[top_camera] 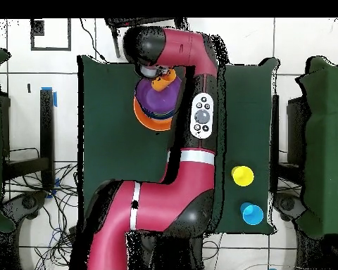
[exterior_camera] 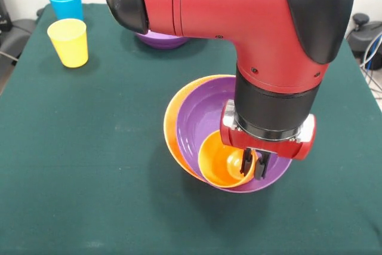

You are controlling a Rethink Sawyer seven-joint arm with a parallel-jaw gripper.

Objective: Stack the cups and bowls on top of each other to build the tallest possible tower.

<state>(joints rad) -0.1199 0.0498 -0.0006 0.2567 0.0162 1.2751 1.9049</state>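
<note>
The large orange bowl (exterior_camera: 172, 125) sits mid-table with a wide purple bowl (exterior_camera: 200, 117) nested in it; both also show in the overhead view, orange (top_camera: 152, 123) and purple (top_camera: 158, 100). My gripper (exterior_camera: 253, 165) is shut on the rim of an orange cup (exterior_camera: 218, 162), one finger inside and one outside. The cup lies tilted on its side inside the purple bowl, at its front edge, and shows in the overhead view (top_camera: 163, 79). A yellow cup (exterior_camera: 68, 41) and a light blue cup (exterior_camera: 65, 1) stand upright at the far left corner.
A second purple bowl (exterior_camera: 160, 40) sits at the back, mostly hidden behind my arm. The yellow cup (top_camera: 242, 176) and light blue cup (top_camera: 252, 213) sit near the table edge in the overhead view. A blue bowl also shows between the purple and orange bowls.
</note>
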